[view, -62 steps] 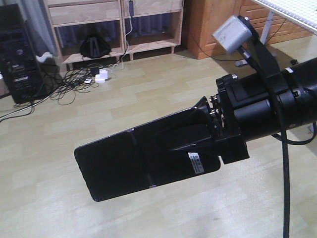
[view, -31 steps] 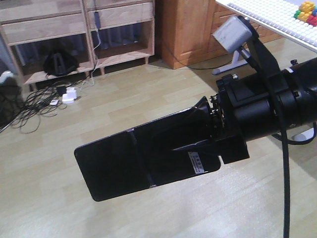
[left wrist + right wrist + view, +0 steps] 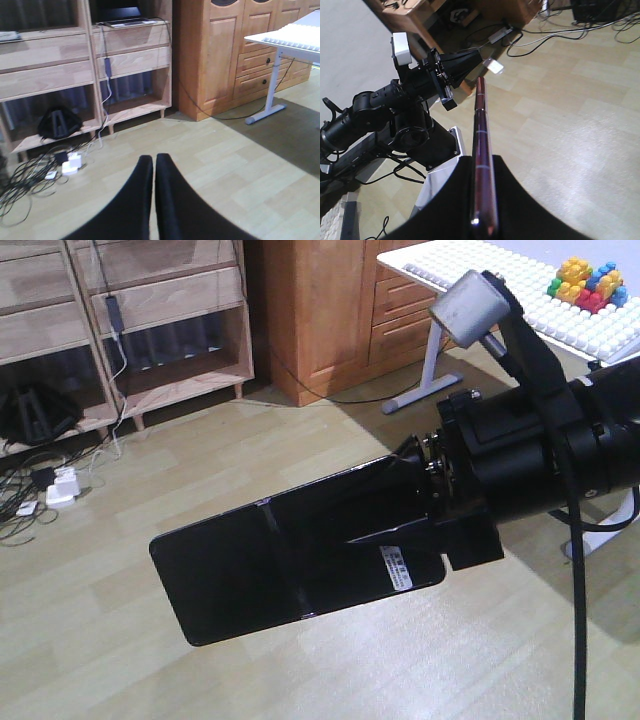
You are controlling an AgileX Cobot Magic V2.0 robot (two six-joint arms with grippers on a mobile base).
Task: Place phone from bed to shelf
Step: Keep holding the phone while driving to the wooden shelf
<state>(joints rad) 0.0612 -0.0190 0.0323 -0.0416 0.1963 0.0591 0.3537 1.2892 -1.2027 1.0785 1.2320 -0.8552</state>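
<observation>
The phone (image 3: 260,570) is a glossy black slab with a centre crease and a small white sticker, held flat above the wooden floor. My right gripper (image 3: 375,525) is shut on its sticker end. In the right wrist view the phone (image 3: 480,120) shows edge-on with a pinkish rim, clamped between the right gripper (image 3: 483,162) fingers. My left gripper (image 3: 153,158) is shut with nothing in it, pointing at the floor in front of the shelf (image 3: 127,37), a pale wooden unit also at the front view's upper left (image 3: 170,305). The bed is out of view.
An orange-brown cabinet (image 3: 210,55) stands right of the shelving. A white table (image 3: 500,280) carries coloured toy bricks (image 3: 585,285) at the right. Cables and white adapters (image 3: 55,488) lie on the floor, near a black object (image 3: 59,122). A laptop (image 3: 122,17) sits on the shelving.
The background has slid left in the front view: the shelving moved toward the left edge, and the cabinet and white table came in. The phone stays gripped in the same pose.
</observation>
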